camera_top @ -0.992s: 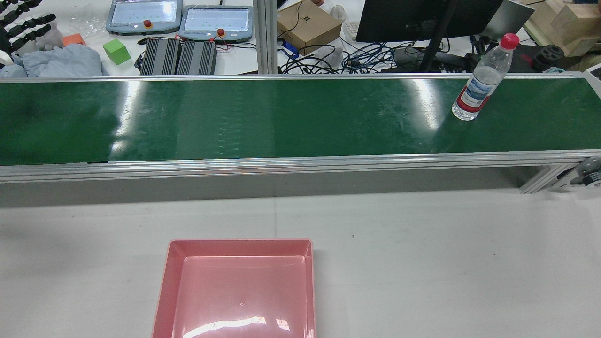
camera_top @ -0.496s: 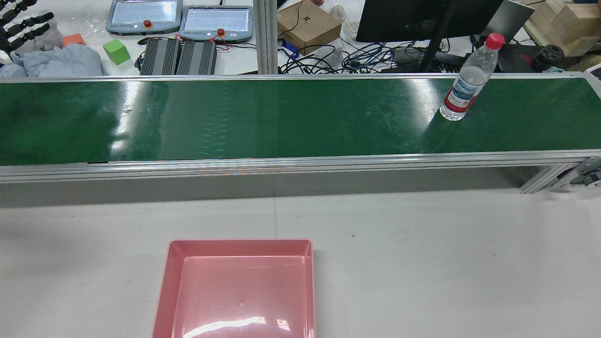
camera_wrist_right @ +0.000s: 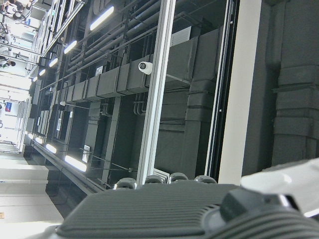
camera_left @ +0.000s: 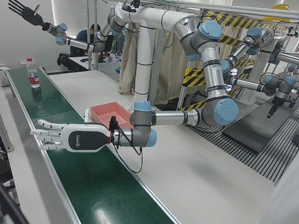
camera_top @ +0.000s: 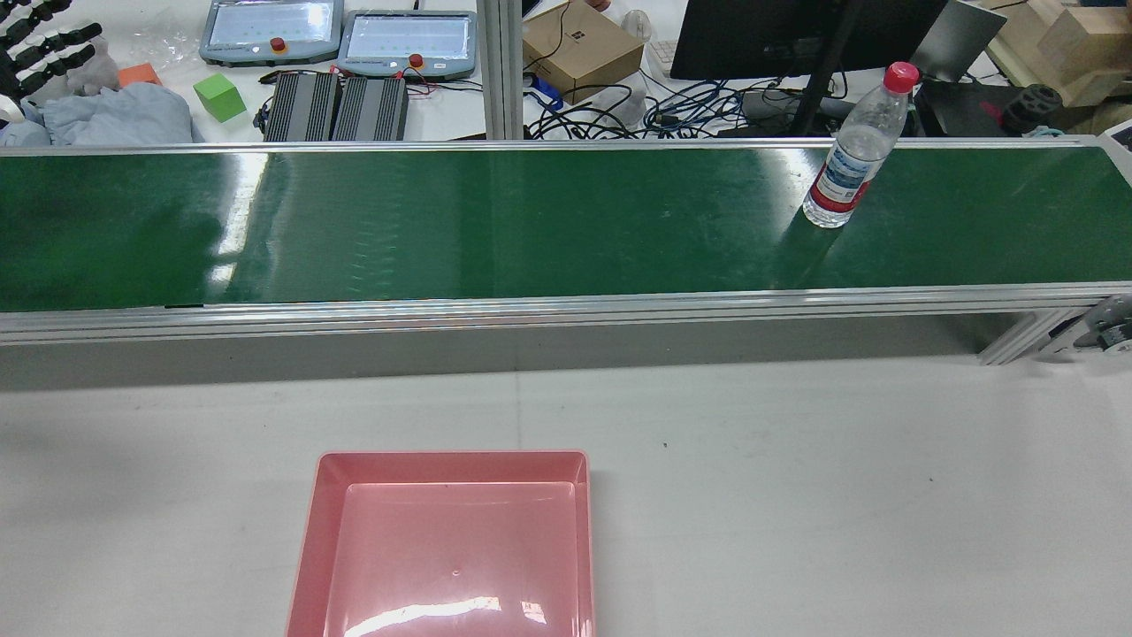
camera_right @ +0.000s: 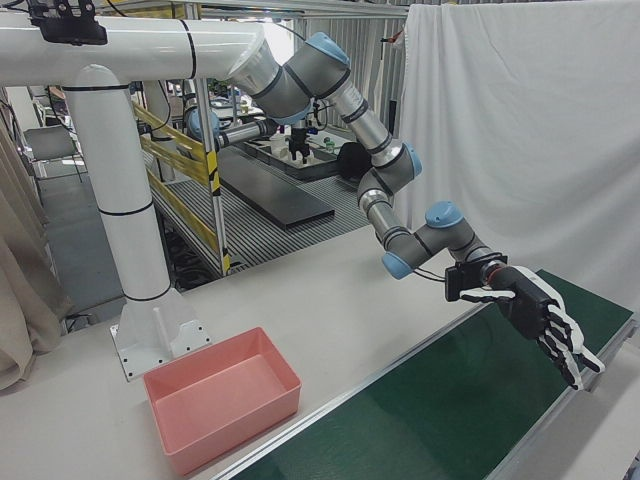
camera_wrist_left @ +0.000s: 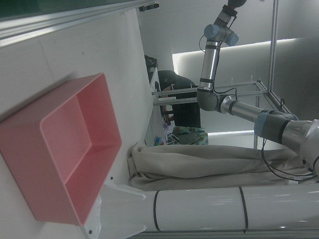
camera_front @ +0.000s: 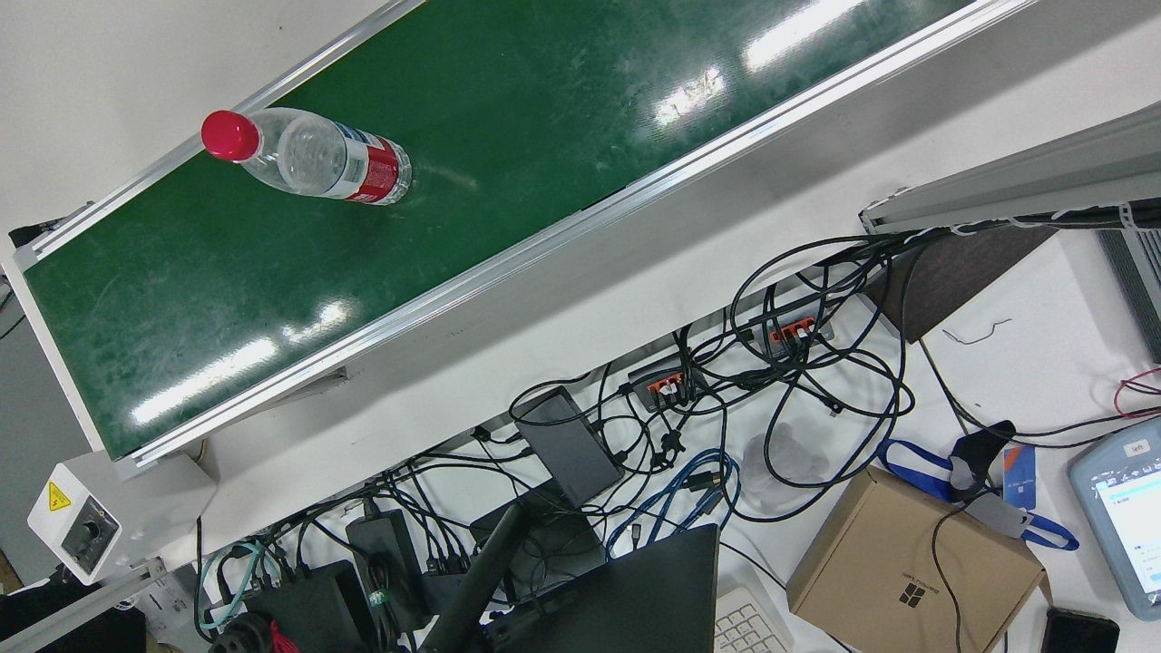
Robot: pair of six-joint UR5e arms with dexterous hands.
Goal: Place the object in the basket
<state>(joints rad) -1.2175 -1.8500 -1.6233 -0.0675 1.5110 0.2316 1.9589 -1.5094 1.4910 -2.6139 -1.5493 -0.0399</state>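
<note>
A clear plastic water bottle with a red cap and red label (camera_top: 851,150) stands upright on a long green conveyor belt (camera_top: 495,221), near the belt's right end in the rear view. A shallow pink plastic basket (camera_top: 451,548) sits on the white table (camera_top: 840,495) beside the belt, well apart from the bottle. The left hand (camera_left: 63,136) hovers over the belt, fingers spread, holding nothing. The right hand (camera_right: 540,318) is raised high with its fingers spread, empty.

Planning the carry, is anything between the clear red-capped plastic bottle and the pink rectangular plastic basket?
Nothing visible: only green conveyor belt, its aluminium side rail and bare white table lie between the bottle and the basket.
</note>
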